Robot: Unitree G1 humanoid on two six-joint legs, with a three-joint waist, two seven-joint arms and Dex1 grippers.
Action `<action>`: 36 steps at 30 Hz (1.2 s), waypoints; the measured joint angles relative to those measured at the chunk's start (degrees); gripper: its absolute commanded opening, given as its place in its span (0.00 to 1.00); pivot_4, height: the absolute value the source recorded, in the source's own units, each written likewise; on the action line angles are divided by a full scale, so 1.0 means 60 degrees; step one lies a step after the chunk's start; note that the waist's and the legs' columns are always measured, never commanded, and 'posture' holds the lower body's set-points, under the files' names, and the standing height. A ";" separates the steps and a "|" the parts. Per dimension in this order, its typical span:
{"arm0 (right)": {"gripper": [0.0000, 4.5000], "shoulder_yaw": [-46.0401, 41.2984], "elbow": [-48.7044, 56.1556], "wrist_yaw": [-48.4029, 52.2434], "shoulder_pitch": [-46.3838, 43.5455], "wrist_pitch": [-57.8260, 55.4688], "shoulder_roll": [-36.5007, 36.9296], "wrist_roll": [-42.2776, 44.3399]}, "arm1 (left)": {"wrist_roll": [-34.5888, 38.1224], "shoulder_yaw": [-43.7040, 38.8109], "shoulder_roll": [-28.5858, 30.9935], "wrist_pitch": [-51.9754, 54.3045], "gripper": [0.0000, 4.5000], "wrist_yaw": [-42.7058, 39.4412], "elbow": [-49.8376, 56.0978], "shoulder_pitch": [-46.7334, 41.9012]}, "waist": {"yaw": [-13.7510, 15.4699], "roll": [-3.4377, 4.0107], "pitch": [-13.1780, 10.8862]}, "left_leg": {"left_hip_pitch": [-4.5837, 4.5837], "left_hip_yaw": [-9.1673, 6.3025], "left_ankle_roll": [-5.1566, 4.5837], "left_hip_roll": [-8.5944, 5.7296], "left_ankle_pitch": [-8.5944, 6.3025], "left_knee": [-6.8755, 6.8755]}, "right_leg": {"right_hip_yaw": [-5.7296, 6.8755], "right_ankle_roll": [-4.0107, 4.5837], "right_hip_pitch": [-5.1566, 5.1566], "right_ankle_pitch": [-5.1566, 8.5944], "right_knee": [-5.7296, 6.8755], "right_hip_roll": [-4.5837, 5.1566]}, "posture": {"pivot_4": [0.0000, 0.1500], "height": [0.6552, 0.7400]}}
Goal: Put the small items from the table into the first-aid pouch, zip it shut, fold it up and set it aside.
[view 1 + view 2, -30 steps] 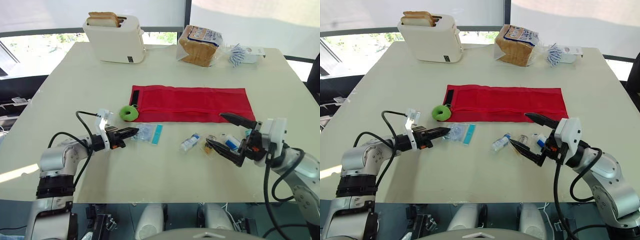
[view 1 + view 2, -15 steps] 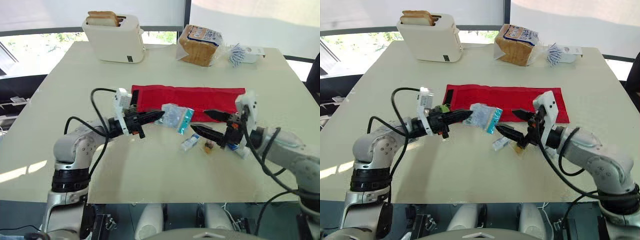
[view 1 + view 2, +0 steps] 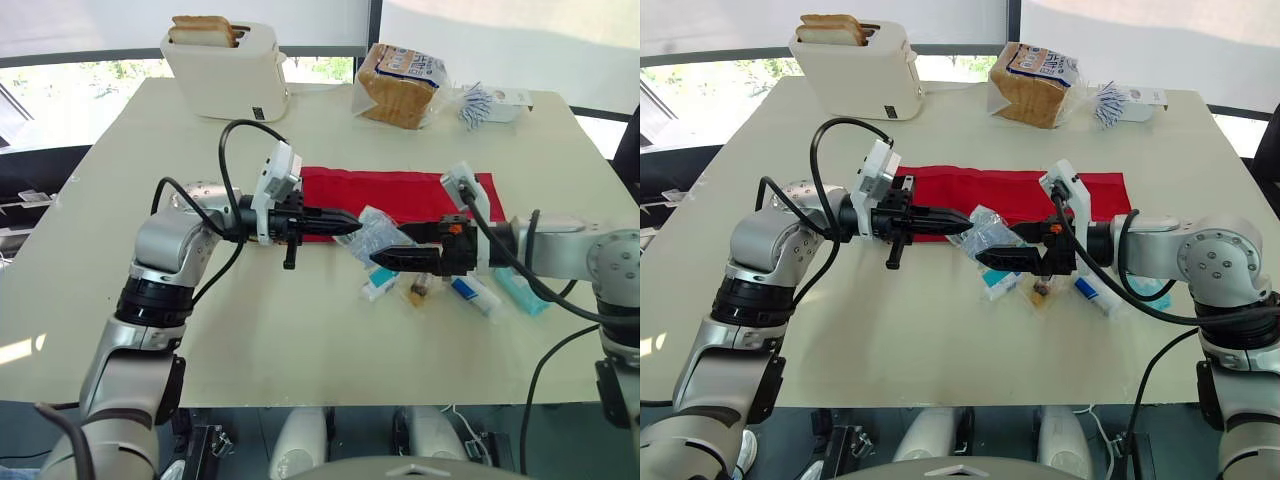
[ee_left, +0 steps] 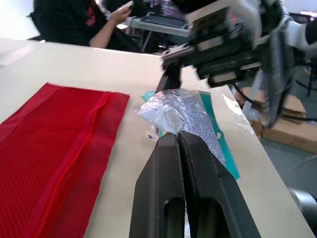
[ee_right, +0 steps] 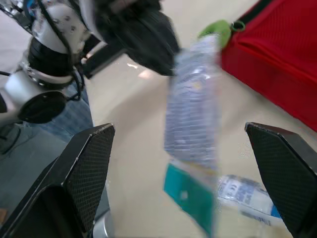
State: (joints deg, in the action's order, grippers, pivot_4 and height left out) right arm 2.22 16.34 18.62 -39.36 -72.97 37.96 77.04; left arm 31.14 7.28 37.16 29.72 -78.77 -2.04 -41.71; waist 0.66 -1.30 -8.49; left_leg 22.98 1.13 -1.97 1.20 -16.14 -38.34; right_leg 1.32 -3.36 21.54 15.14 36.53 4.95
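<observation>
Since a second ago the packet [image 3: 378,232] has risen off the table [image 3: 300,340] to frame centre, pinched in the left tool [image 3: 352,224], just in front of the pouch [image 3: 420,190]. The right tool [image 3: 388,247] has swung in, spread wide around it. Loading is probably starting.

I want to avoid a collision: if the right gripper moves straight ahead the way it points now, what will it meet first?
Most likely the clear packet, pinched by the left gripper; it hangs just ahead of the open right gripper. The exact depth is unclear.
</observation>
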 measured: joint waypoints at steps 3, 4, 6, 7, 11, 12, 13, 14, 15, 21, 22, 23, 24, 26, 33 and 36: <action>1.00 -0.0006 -0.0263 0.0114 -0.0222 -0.0210 -0.0072 -0.0013 | -0.0312 0.0023 -0.0105 -0.0500 0.02 -0.0236 -0.0481 -0.0162 | 0.0012 0.0000 0.0000 | -0.0001 -0.0007 -0.0002 0.0000 -0.0001 -0.0003 | 0.0001 0.0000 0.0001 0.0000 0.0010 -0.0002 | 1.00 1.00; 0.94 -0.0019 -0.0272 0.0127 -0.0261 -0.0295 -0.0134 0.0010 | -0.0333 0.0022 -0.0172 -0.0550 0.01 -0.0233 -0.0611 -0.0227 | 0.0011 0.0000 0.0000 | -0.0001 -0.0008 -0.0003 0.0001 -0.0001 -0.0002 | 0.0001 0.0000 0.0001 0.0001 0.0011 -0.0002 | 1.00 1.00; 0.84 -0.0023 -0.0277 0.0129 -0.0261 -0.0393 -0.0199 0.0028 | -0.0395 0.0022 -0.0288 -0.0651 0.00 -0.0223 -0.0735 -0.0293 | 0.0008 0.0000 0.0000 | 0.0000 -0.0005 -0.0003 0.0001 -0.0001 -0.0001 | -0.0001 0.0000 0.0003 0.0001 0.0012 -0.0002 | 1.00 1.00; 0.75 -0.0023 -0.0277 0.0129 -0.0260 -0.0466 -0.0200 0.0023 | -0.0412 0.0021 -0.0333 -0.0672 0.00 -0.0218 -0.0806 -0.0322 | 0.0005 0.0000 0.0000 | 0.0001 -0.0005 -0.0003 0.0001 -0.0001 -0.0002 | -0.0002 0.0000 0.0003 0.0000 0.0011 -0.0002 | 1.00 1.00; 0.35 -0.0086 -0.0276 0.0056 -0.0145 -0.0637 -0.0218 0.0015 | -0.0420 0.0010 -0.0353 -0.0667 0.00 -0.0216 -0.0878 -0.0314 | -0.0006 0.0000 0.0000 | 0.0000 -0.0004 -0.0004 0.0003 -0.0001 -0.0002 | -0.0004 0.0000 0.0004 0.0000 0.0016 -0.0002 | 1.00 1.00; 0.24 -0.0106 -0.0277 -0.0018 -0.0145 -0.0689 -0.0256 0.0026 | -0.0417 0.0010 -0.0353 -0.0653 0.00 -0.0220 -0.0859 -0.0298 | -0.0009 -0.0001 0.0000 | -0.0001 -0.0004 -0.0004 0.0005 -0.0002 -0.0002 | -0.0005 0.0000 0.0005 0.0000 0.0018 -0.0002 | 1.00 1.00; 0.08 -0.0128 -0.0277 -0.0100 -0.0143 -0.0740 -0.0317 0.0039 | -0.0417 -0.0003 -0.0353 -0.0643 0.00 -0.0210 -0.0826 -0.0256 | -0.0013 -0.0001 0.0000 | -0.0002 -0.0004 -0.0004 0.0005 -0.0002 -0.0002 | -0.0006 0.0000 0.0005 0.0000 0.0021 -0.0002 | 1.00 1.00; 0.03 -0.0128 -0.0276 -0.0118 -0.0142 -0.0751 -0.0333 0.0044 | -0.0417 -0.0003 -0.0353 -0.0641 0.00 -0.0206 -0.0815 -0.0241 | -0.0013 -0.0001 0.0000 | -0.0002 -0.0004 -0.0004 0.0005 -0.0002 -0.0002 | -0.0006 0.0000 0.0006 0.0000 0.0021 -0.0002 | 1.00 1.00; 0.00 -0.0130 -0.0277 -0.0190 -0.0141 -0.0785 -0.0365 0.0042 | -0.0418 -0.0010 -0.0353 -0.0641 0.00 -0.0173 -0.0764 -0.0192 | -0.0014 0.0000 0.0000 | -0.0002 -0.0004 -0.0004 0.0005 -0.0002 -0.0002 | -0.0006 0.0000 0.0006 0.0000 0.0020 -0.0003 | 1.00 1.00; 0.00 -0.0216 -0.0297 -0.0472 0.0012 -0.0902 -0.0575 0.0129 | -0.0445 -0.0008 -0.0394 -0.0596 0.00 -0.0043 -0.0673 -0.0023 | -0.0002 -0.0001 0.0000 | -0.0002 -0.0003 -0.0004 0.0005 -0.0002 -0.0002 | -0.0007 0.0000 0.0006 0.0000 0.0021 -0.0003 | 1.00 1.00; 0.00 -0.0241 -0.0297 -0.0482 0.0020 -0.0912 -0.0584 0.0135 | -0.0446 -0.0009 -0.0404 -0.0596 0.00 -0.0036 -0.0673 -0.0021 | -0.0002 -0.0001 0.0000 | -0.0001 -0.0003 -0.0004 0.0005 -0.0002 -0.0002 | -0.0007 0.0000 0.0006 0.0000 0.0021 -0.0002 | 1.00 1.00; 0.00 -0.0255 -0.0297 -0.0486 0.0028 -0.0917 -0.0585 0.0139 | -0.0446 -0.0009 -0.0411 -0.0596 0.00 -0.0033 -0.0673 -0.0020 | -0.0003 -0.0001 0.0000 | -0.0001 -0.0003 -0.0004 0.0005 -0.0002 -0.0002 | -0.0007 0.0000 0.0006 0.0000 0.0021 -0.0003 | 1.00 1.00; 0.00 -0.0262 -0.0297 -0.0487 0.0036 -0.0917 -0.0591 0.0140 | -0.0448 -0.0009 -0.0412 -0.0597 0.00 -0.0033 -0.0673 -0.0019 | -0.0006 -0.0001 0.0000 | -0.0002 -0.0003 -0.0004 0.0005 -0.0002 -0.0002 | -0.0007 0.0000 0.0006 0.0000 0.0021 -0.0003 | 1.00 1.00; 0.00 -0.0286 -0.0296 -0.0493 0.0074 -0.0917 -0.0621 0.0135 | -0.0456 -0.0009 -0.0413 -0.0595 0.00 -0.0030 -0.0673 -0.0015 | -0.0008 -0.0001 0.0000 | -0.0002 -0.0003 -0.0004 0.0004 -0.0002 -0.0002 | -0.0007 0.0000 0.0006 0.0001 0.0021 -0.0003 | 1.00 1.00; 0.00 -0.0366 -0.0292 -0.0577 0.0136 -0.0916 -0.0699 0.0062 | -0.0438 -0.0014 -0.0491 -0.0247 0.06 0.0222 -0.0673 -0.0028 | -0.0008 -0.0001 0.0000 | -0.0002 -0.0003 -0.0004 0.0004 -0.0002 -0.0002 | -0.0007 0.0000 0.0007 0.0000 0.0022 -0.0003 | 1.00 1.00; 0.00 -0.0487 -0.0268 -0.0609 0.0263 -0.0882 -0.0769 0.0029 | -0.0386 -0.0020 -0.0515 0.0148 0.30 0.0459 -0.0693 -0.0129 | -0.0004 -0.0001 0.0000 | -0.0002 -0.0004 -0.0004 0.0004 -0.0002 -0.0002 | -0.0007 0.0000 0.0007 0.0000 0.0022 -0.0003 | 1.00 1.00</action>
State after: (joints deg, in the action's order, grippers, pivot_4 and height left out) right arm -0.70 14.73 14.96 -37.78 -78.26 33.35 77.21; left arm 28.83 7.17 34.07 30.61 -76.02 -6.20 -42.48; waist 0.64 -1.31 -8.49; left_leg 22.97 1.11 -1.99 1.22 -16.15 -38.36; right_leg 1.28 -3.36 21.58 15.15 36.66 4.93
